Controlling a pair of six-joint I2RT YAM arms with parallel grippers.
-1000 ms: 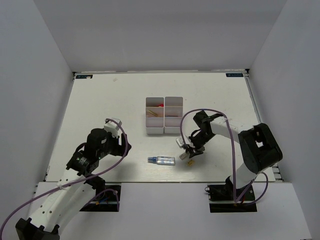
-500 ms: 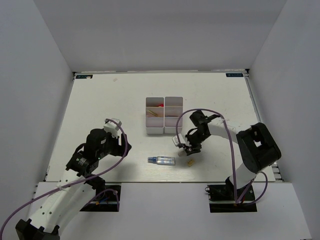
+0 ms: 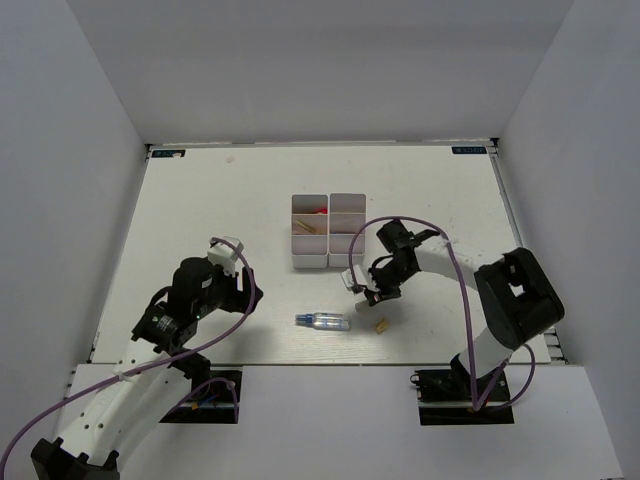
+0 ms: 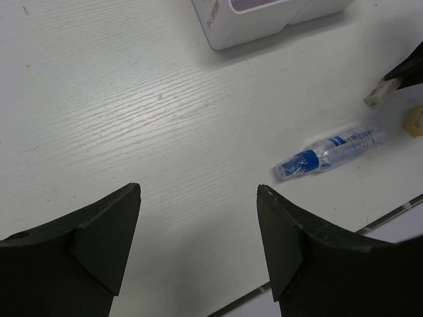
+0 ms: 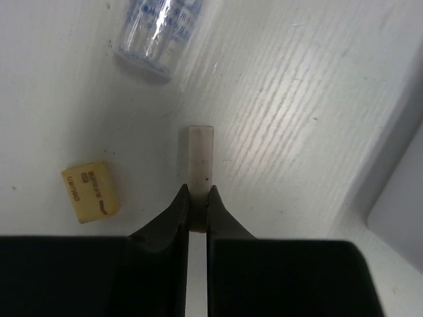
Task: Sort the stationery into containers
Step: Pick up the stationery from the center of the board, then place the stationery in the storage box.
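Two white three-compartment containers point(image 3: 312, 258) stand side by side at mid-table. A red item point(image 3: 318, 210) and a tan stick point(image 3: 308, 228) lie in the left one. My right gripper point(image 5: 198, 190) is shut on a small white eraser point(image 5: 201, 152) and holds it above the table, just off the containers' near right corner point(image 3: 354, 280). A yellow eraser point(image 5: 91, 191) and the silver-blue tube point(image 5: 158, 30) lie on the table near it. My left gripper point(image 4: 198, 190) is open and empty, left of the tube point(image 4: 330, 150).
The near table edge point(image 4: 390, 214) runs just in front of the tube and the yellow eraser point(image 3: 381, 325). A container wall point(image 5: 403, 198) is close beyond the right gripper, to its left. White walls enclose the table on three sides.
My right gripper has moved slightly left towards the containers with the white eraser in it, away from the yellow eraser on the table. The left arm has not moved.
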